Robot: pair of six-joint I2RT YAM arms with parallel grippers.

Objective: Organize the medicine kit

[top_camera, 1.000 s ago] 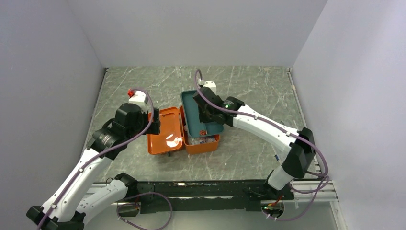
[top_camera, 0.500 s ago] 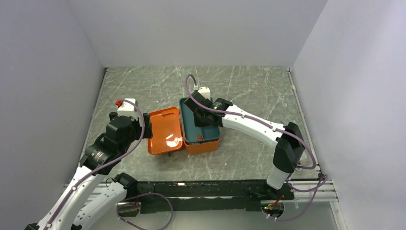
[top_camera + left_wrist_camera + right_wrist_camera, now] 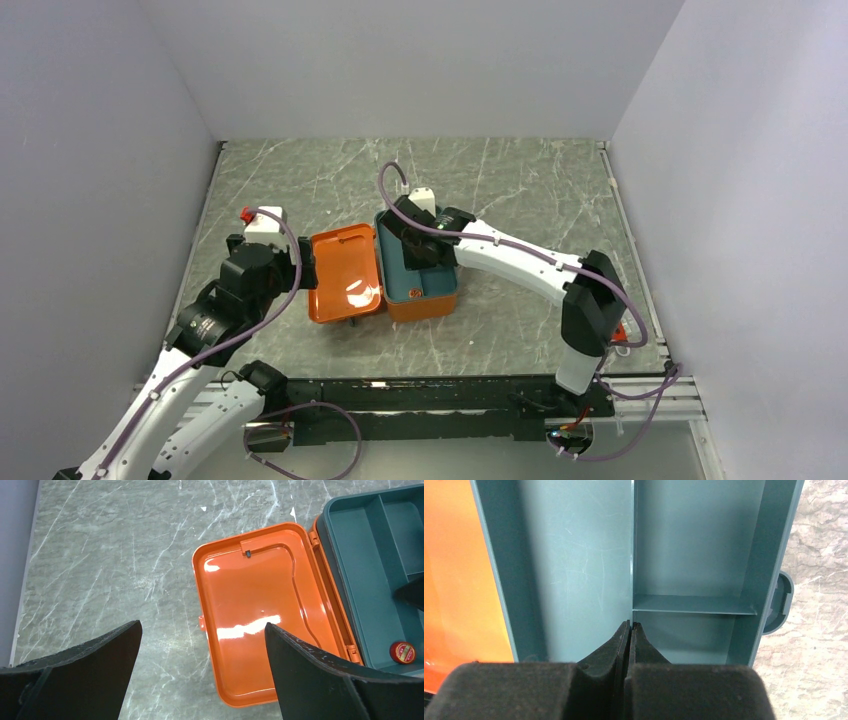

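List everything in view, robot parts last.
medicine kit: 1, orange, mid-table, open, lid lying flat to the left of the base
teal divided tray: 1, teal, sitting in the kit's base
round item: 1, red, small, in a near corner compartment of the tray; cannot tell what it is
latch: 1, teal, on the kit's outer edge, on the side away from the lid
table: 1, grey marble pattern, under everything
left gripper: 1, black fingers, open, near the lid's left edge, holding nothing
right gripper: 1, black fingers, shut on the tray's centre divider wall
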